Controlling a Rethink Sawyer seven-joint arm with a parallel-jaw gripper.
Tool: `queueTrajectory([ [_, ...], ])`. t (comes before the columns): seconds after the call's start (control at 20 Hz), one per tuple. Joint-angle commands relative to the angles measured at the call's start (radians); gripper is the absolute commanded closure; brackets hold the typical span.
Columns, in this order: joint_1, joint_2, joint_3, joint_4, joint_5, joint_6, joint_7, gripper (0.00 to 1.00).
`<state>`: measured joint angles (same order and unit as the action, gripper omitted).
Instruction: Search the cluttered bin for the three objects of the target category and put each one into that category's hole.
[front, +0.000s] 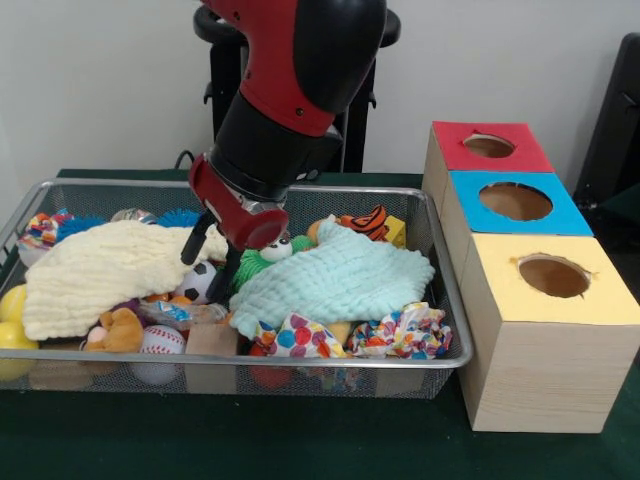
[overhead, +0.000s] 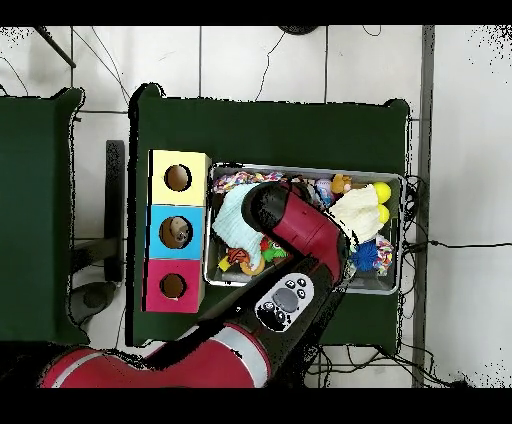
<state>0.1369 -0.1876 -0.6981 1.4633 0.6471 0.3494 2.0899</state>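
Note:
The bin (front: 120, 184) is a silver wire-mesh basket full of toys and cloths; it also shows in the overhead view (overhead: 385, 288), partly covered by my arm. My gripper (front: 212, 262) hangs inside the bin at mid-left. Its two black fingers (front: 194, 244) are apart and hold nothing. It is just above a small soccer ball (front: 200, 283), between a cream cloth (front: 100, 265) and a mint cloth (front: 335, 275). Three boxes stand right of the bin, each with a round hole: red (front: 490, 146), blue (front: 515, 201), yellow (front: 553, 276).
Near the gripper lie a green spiky toy (front: 254, 266), a soccer ball (front: 277, 249), a baseball (front: 160, 342), a brown plush (front: 118, 330) and a wooden block (front: 212, 340). A tiger toy (front: 370, 220) sits at the back. Yellow balls (front: 12, 305) lie at the left wall.

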Motion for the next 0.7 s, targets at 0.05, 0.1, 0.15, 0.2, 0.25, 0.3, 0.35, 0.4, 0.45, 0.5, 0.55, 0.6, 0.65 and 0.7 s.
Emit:
queueTrajectory([
  [0.05,0.005,0.039,0.078,-0.021,-0.061,-0.088,0.132,0.0],
  [0.1,-0.076,-0.024,0.167,-0.078,-0.079,0.35,0.06,0.0],
  [0.15,0.01,0.023,0.055,-0.083,-0.104,0.244,0.086,0.0],
  [0.2,0.014,0.034,0.04,-0.097,-0.11,0.259,0.089,0.0],
  [0.25,0.005,0.023,0.054,-0.105,-0.12,0.372,0.098,0.0],
  [0.3,0.011,0.023,0.046,-0.105,-0.126,0.357,0.1,0.0],
  [0.35,0.031,0.027,0.019,-0.106,-0.134,0.327,0.112,0.0],
  [0.4,0.042,0.028,0.005,-0.105,-0.14,0.312,0.123,0.0],
  [0.45,0.063,0.032,-0.022,-0.104,-0.147,0.281,0.14,0.0],
  [0.5,0.07,0.032,-0.029,-0.103,-0.152,0.272,0.148,0.0],
  [0.55,0.074,0.033,-0.027,-0.101,-0.152,0.28,0.162,0.0],
  [0.6,0.068,0.029,-0.014,-0.101,-0.15,0.301,0.162,0.0],
  [0.65,0.053,0.023,0.01,-0.105,-0.147,0.343,0.157,0.0],
  [0.7,0.043,0.018,0.026,-0.107,-0.145,0.368,0.153,0.0],
])
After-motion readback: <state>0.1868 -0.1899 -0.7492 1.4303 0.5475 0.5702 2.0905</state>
